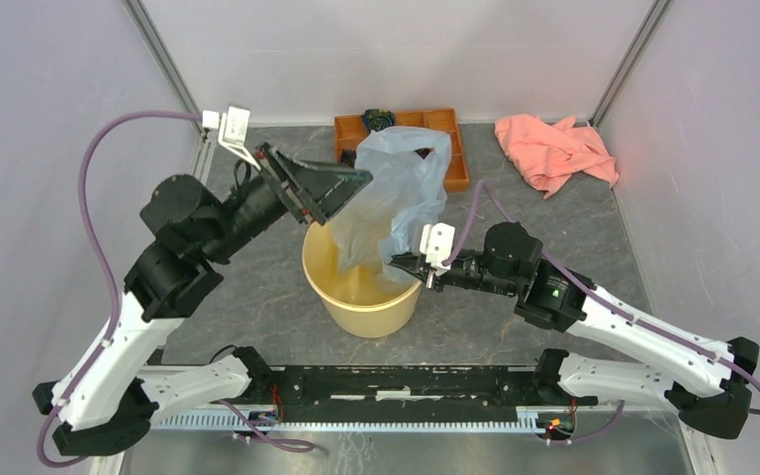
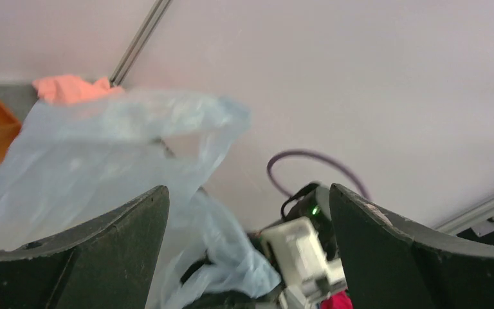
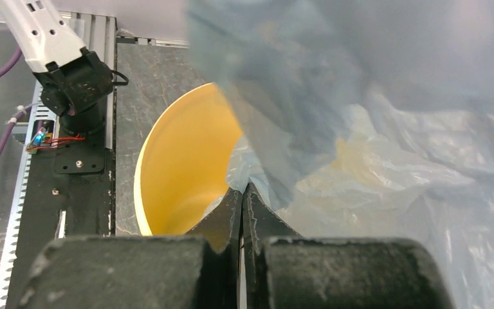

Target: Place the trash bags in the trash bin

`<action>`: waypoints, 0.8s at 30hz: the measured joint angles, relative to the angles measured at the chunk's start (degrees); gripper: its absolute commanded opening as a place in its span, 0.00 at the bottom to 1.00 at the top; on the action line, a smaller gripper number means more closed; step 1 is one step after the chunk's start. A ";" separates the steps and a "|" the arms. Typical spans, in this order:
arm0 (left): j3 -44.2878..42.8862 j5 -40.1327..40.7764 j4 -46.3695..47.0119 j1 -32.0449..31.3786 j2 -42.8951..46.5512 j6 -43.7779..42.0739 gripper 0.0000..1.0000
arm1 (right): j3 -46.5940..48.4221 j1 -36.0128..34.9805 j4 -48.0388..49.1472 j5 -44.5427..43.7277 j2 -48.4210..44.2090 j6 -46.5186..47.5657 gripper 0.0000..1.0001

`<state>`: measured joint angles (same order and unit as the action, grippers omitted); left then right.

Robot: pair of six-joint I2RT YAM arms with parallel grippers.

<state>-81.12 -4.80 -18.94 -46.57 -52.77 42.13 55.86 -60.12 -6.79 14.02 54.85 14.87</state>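
Observation:
The pale blue-grey trash bag (image 1: 403,183) hangs upright over the round pale yellow trash bin (image 1: 361,307), with its lower part inside the bin. My right gripper (image 1: 408,265) is shut on the bag's edge just above the bin's right rim; in the right wrist view its tips (image 3: 242,193) pinch the plastic (image 3: 373,141) over the yellow bin interior (image 3: 180,167). My left gripper (image 1: 344,198) is raised at the bag's upper left with its jaws wide open. In the left wrist view the bag (image 2: 103,148) lies beyond the open left gripper (image 2: 247,190), beside its left finger (image 2: 103,251).
An orange-brown compartmented wooden tray (image 1: 455,148) with a dark item (image 1: 378,119) stands behind the bin. A salmon-pink cloth (image 1: 554,148) lies at the back right and also shows in the left wrist view (image 2: 71,87). The arm bases and a black rail (image 1: 406,381) line the near edge.

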 measured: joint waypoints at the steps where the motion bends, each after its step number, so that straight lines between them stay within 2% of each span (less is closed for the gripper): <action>1: -1.92 -0.07 0.48 0.00 -1.42 0.00 1.00 | -0.07 0.00 0.28 0.59 0.13 0.00 0.01; 5: -9.81 -0.15 0.42 0.00 -8.72 -2.29 1.00 | -0.33 0.00 0.94 1.68 0.28 -0.20 0.01; 12: -19.87 1.40 -6.32 0.00 -20.48 -15.26 1.00 | -1.05 0.00 2.51 1.55 0.28 -1.60 0.01; 16: -17.81 4.42 -9.53 -0.02 -21.11 -18.67 1.00 | -1.05 0.00 2.95 1.18 0.24 -1.99 0.01; 21: -14.16 15.54 -12.63 0.00 -19.96 -19.96 1.00 | -1.29 0.00 3.28 0.94 0.20 -2.19 0.01; 24: -15.23 18.49 -13.22 0.22 -21.46 -20.65 1.00 | -1.40 0.00 3.30 0.39 0.17 -2.19 0.00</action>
<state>-96.36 13.69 -32.16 -46.35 -74.24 21.47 54.46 -60.12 -3.49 14.41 55.02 12.69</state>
